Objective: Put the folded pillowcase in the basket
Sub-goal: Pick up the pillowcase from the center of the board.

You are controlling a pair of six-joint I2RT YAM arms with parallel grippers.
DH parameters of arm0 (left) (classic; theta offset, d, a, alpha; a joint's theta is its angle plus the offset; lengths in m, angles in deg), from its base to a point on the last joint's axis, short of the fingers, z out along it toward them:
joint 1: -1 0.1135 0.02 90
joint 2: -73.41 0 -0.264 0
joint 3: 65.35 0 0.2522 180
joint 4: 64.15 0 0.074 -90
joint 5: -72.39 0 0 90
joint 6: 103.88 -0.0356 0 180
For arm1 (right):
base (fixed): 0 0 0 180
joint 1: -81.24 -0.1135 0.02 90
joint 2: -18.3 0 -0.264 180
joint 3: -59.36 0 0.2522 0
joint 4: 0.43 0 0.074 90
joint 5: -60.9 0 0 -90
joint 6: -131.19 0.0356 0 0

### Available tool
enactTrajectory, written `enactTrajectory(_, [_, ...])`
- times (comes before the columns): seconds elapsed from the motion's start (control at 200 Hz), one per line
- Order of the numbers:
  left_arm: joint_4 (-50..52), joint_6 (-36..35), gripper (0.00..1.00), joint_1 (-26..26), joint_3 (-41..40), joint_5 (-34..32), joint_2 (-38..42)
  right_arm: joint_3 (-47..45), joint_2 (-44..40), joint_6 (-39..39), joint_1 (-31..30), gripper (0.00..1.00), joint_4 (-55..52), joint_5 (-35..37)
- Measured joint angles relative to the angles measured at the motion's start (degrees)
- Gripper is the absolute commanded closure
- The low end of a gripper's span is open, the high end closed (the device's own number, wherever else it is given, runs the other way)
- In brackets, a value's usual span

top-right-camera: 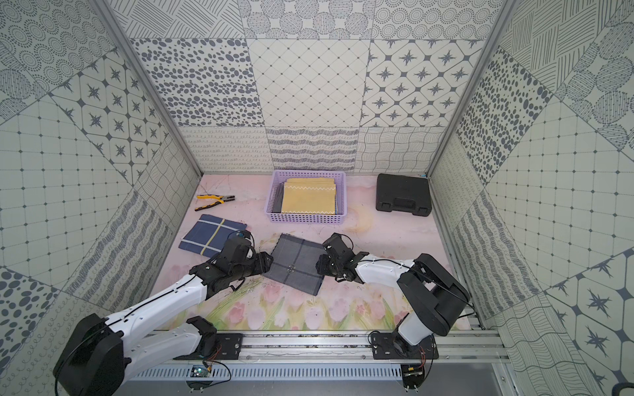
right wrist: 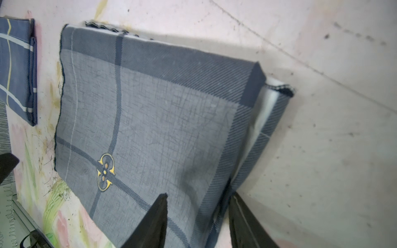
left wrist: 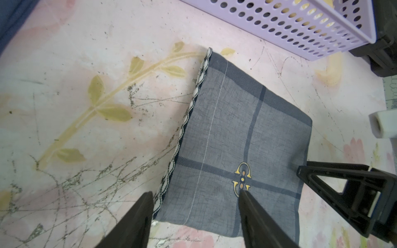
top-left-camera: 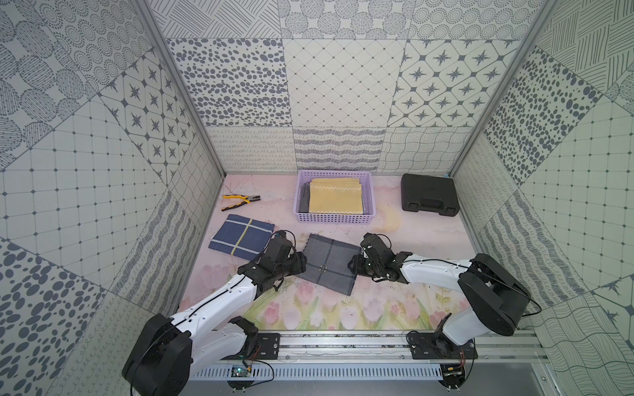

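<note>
Status: grey folded pillowcase (top-left-camera: 329, 264) lies flat mid-bench (top-left-camera: 411, 236), skewed to the bench edges, not yet lifted; basket (top-left-camera: 336, 218) sits at the middle of the far edge, apart from it; so the task's thing is outside the basket, between my two grippers.

Left gripper (left wrist: 194, 193): jaws spread, straddling the pillowcase's scalloped left edge; one finger (left wrist: 137, 219) over bare bench just beside the trim, the other over the cloth by the yellow emblem (left wrist: 242, 179); nothing pinched.

Right gripper (right wrist: 198, 194): jaws apart too, gap narrower; one finger on top of the cloth, one outside the folded right edge; edge sits in the gap; I read it as not yet clamped.

Why both sides: it's a stack of soft layers; a one-sided pinch would likely let the fold droop open; opposite edges should keep it flat for the carry. My read: grasp step, early in the task.

Basket already holds a yellow folded cloth (top-left-camera: 336, 199) over something grey; fit looks snug, so I'd square the skew before lowering.

Blue plaid cloth (top-left-camera: 242, 236) lies toward the left edge, just beside my left wrist; snag risk on lift. Pliers (top-left-camera: 240, 202) at the far left corner and black case (top-left-camera: 429, 195) at the far right corner are off the route.
</note>
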State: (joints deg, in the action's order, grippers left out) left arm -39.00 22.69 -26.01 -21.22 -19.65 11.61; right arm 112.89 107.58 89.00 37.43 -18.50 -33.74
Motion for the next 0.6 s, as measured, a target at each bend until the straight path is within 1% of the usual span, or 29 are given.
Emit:
enactTrajectory(0.055, [0.0, 0.0, 0.32, 0.2, 0.0, 0.1, 0.0, 0.0, 0.4, 0.3, 0.0, 0.58, 0.4, 0.0])
enactTrajectory(0.2, [-0.1, -0.4, 0.32, 0.5, -0.1, 0.4, -0.2, 0.0, 1.3, 0.7, 0.0, 0.74, 1.6, 0.1])
enactTrajectory(0.325, [-0.5, -0.6, 0.31, 1.1, -0.1, 0.7, -1.0, 0.0, 1.7, 1.2, 0.0, 0.81, 2.0, 0.2])
enactTrajectory(0.385, [-0.8, -0.7, 0.31, 1.5, -0.1, 1.0, -1.7, 0.0, 1.9, 1.2, 0.0, 0.87, 2.1, 0.2])
enactTrajectory(0.415, [-0.9, -0.8, 0.31, 1.8, -0.1, 1.3, -2.1, 0.0, 2.0, 1.1, 0.0, 0.88, 2.2, 0.3])
enactTrajectory(0.485, [-1.5, -0.8, 0.31, 2.4, -0.1, 1.7, -3.2, 0.0, 2.0, 1.2, 0.0, 0.94, 2.5, 0.3])
enactTrajectory(0.6, [-2.8, -0.9, 0.3, 3.8, 0.0, 2.5, -5.4, 0.0, 2.0, 0.8, 0.0, 0.99, 3.1, 0.3])
